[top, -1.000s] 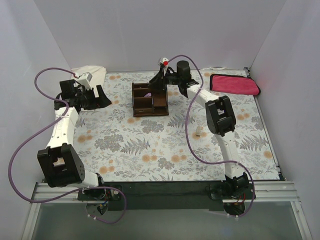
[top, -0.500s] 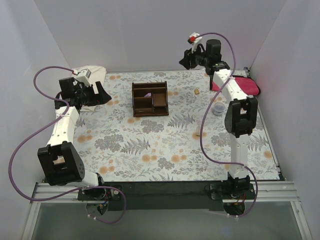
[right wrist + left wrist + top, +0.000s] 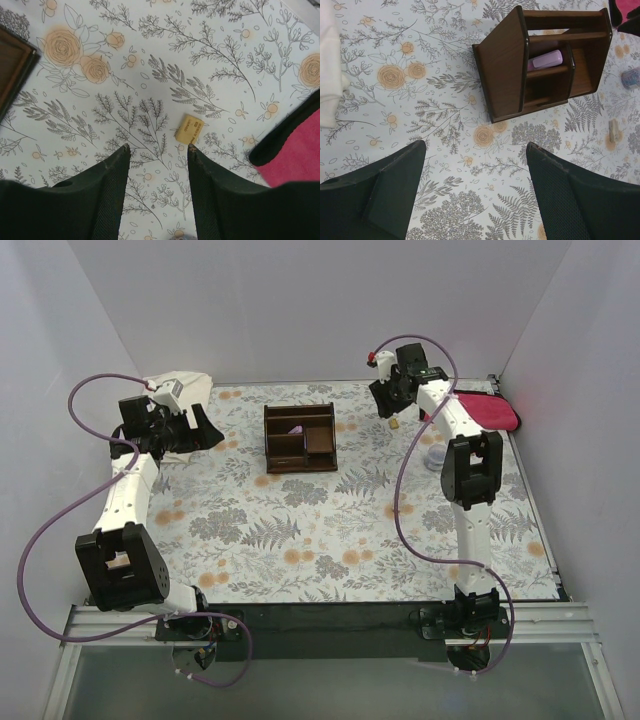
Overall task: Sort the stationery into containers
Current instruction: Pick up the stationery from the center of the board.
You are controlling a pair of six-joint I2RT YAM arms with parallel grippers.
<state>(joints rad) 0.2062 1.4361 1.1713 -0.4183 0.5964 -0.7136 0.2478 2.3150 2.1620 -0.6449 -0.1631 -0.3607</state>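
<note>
The dark brown wooden organizer (image 3: 300,438) stands at the back middle of the floral mat and also shows in the left wrist view (image 3: 505,65). A pink eraser (image 3: 545,60) lies in one of its compartments. A tan block (image 3: 189,129) lies on the mat just ahead of my right gripper's fingertips; from above it (image 3: 395,423) is just below the gripper. My right gripper (image 3: 157,147) (image 3: 386,405) is open and empty. My left gripper (image 3: 475,145) (image 3: 195,430) is open and empty, hovering left of the organizer. No pens show.
A white folded cloth (image 3: 180,388) lies at the back left and a magenta cloth (image 3: 492,410) at the back right. A small grey-blue object (image 3: 435,455) sits right of the organizer. Another tan piece (image 3: 614,130) lies on the mat farther forward. White walls enclose the mat.
My right arm left the organizer, swung up to the back right, then came down over the tan block. The left arm has not moved.
</note>
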